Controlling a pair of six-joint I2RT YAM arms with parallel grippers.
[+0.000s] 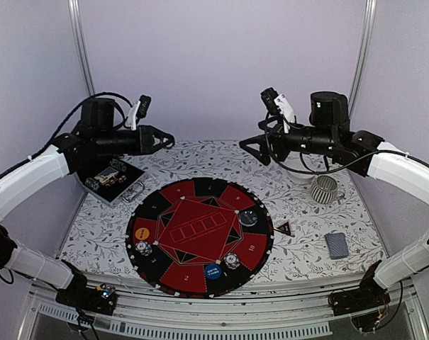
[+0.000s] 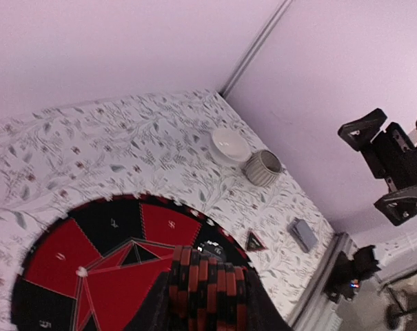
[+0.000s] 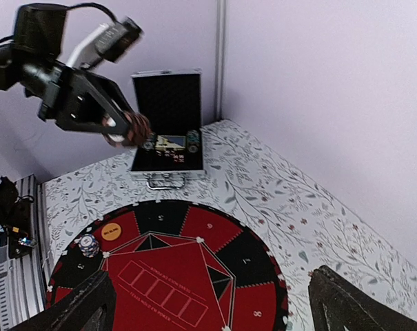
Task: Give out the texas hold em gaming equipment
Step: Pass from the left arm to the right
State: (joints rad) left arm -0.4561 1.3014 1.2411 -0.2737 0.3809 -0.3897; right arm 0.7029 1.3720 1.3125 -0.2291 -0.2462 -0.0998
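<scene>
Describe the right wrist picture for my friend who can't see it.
The left gripper holds a stack of red-and-black chips in the air, near an open black case. Below lies a round red-and-black poker mat with an orange button and a small chip pile near its edge.

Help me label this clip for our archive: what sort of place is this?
Probably a robot test booth staged for poker: plain lilac walls, two mounted robot arms, and a round red-and-black poker mat on floral cloth.
</scene>
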